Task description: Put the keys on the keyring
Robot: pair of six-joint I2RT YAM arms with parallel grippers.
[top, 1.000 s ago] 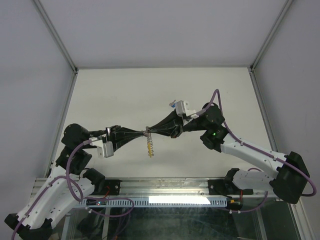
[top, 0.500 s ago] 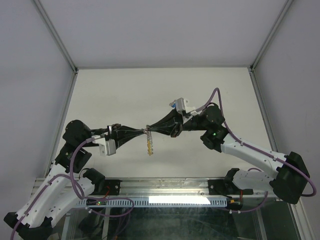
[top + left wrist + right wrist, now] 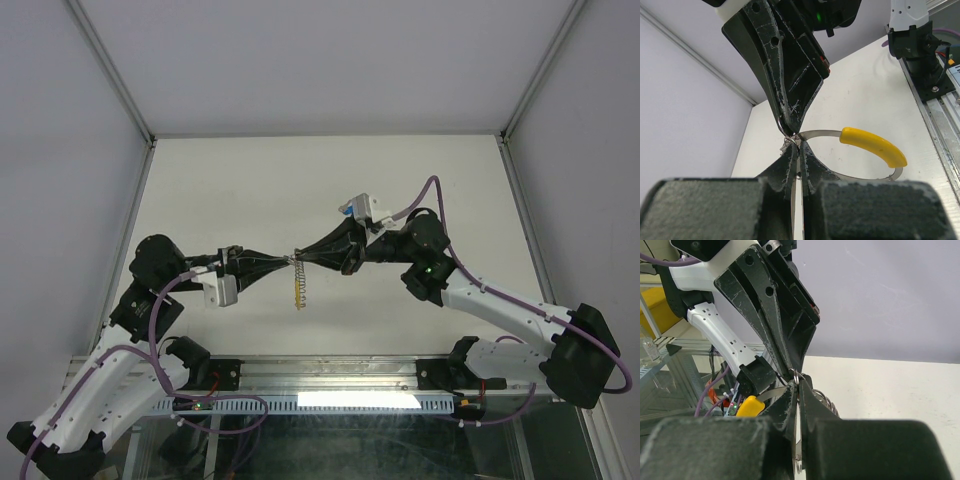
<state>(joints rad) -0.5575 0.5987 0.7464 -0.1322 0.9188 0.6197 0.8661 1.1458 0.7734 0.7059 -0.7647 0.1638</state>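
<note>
Both grippers meet tip to tip above the middle of the table. My left gripper (image 3: pixel 286 262) is shut on the metal band of the keyring (image 3: pixel 822 134), whose yellow segment (image 3: pixel 873 145) curves out to the right. The keyring hangs below the tips in the top view (image 3: pixel 298 288). My right gripper (image 3: pixel 304 258) is shut on a thin silver key (image 3: pixel 798 457); the key's small wire loop (image 3: pixel 796 375) sticks out at the tips and touches the keyring band. The yellow segment also shows in the right wrist view (image 3: pixel 750 406). No blue-headed key is visible.
The white table (image 3: pixel 250 190) is bounded by grey walls with metal posts at the back corners. An aluminium rail (image 3: pixel 330 380) with the arm bases runs along the near edge.
Both wrists have barely moved. The fingertips stay together at the keyring, which hangs in nearly the same place.
</note>
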